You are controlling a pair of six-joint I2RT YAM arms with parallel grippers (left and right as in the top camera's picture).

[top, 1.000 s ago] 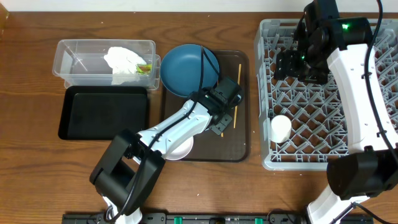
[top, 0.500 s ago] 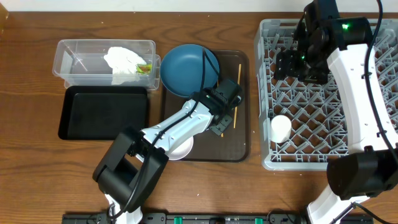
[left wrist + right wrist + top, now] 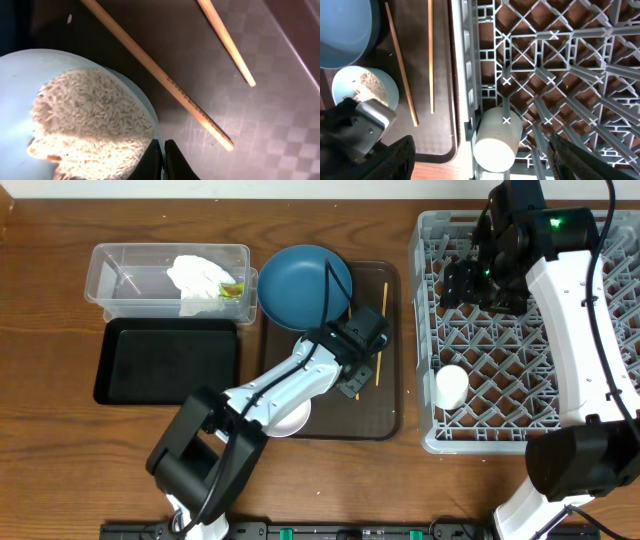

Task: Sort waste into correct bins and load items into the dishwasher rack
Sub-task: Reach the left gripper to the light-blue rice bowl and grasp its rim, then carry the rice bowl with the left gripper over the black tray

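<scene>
My left gripper is shut on the rim of the light blue bowl, which holds whitish rice and sits on the brown serving tray. In the overhead view the left gripper hides this bowl. Two wooden chopsticks lie beside it. The dark blue dish lies at the tray's far end. The white bowl is partly under my left arm. My right gripper is open and empty above the grey dishwasher rack. The small white cup lies in the rack.
The clear tub at the back left holds the crumpled napkin and the yellow-green wrapper. The black tray lies in front of it. The brown serving tray sits between the bins and the rack.
</scene>
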